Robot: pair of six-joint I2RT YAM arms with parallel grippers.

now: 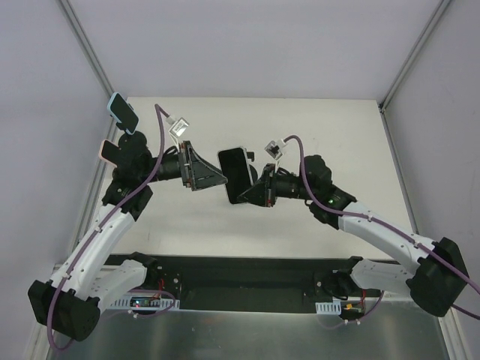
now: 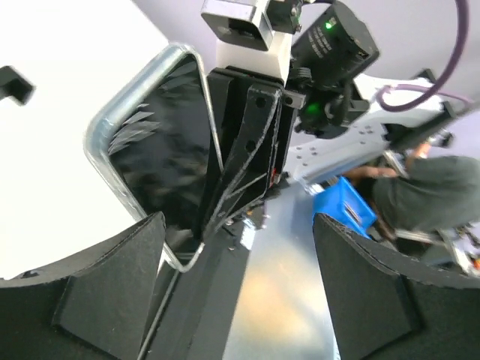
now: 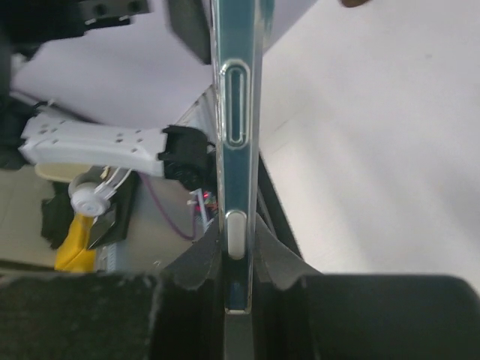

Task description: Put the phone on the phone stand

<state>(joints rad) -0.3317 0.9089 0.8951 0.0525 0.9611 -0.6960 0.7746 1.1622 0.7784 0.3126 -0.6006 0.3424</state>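
The phone [image 1: 234, 171], black in a clear case, hangs on edge above the middle of the table. My right gripper [image 1: 246, 193] is shut on its lower end. In the right wrist view the phone [image 3: 236, 112] is seen edge-on, pinched between the two pads of the right gripper [image 3: 238, 259]. My left gripper [image 1: 217, 178] stands open just left of the phone. In the left wrist view the phone [image 2: 150, 150] has its lower corner beside one left finger [image 2: 112, 285], with nothing between the fingers of the left gripper [image 2: 240, 300]. A teal-rimmed dark piece [image 1: 124, 112] at the far left looks like another phone.
A pink-rimmed piece [image 1: 109, 151] lies at the table's left edge, partly behind the left arm. Grey walls close the table [image 1: 330, 135] on the left, the back and the right. A black rail [image 1: 247, 274] with both arm bases runs along the near edge.
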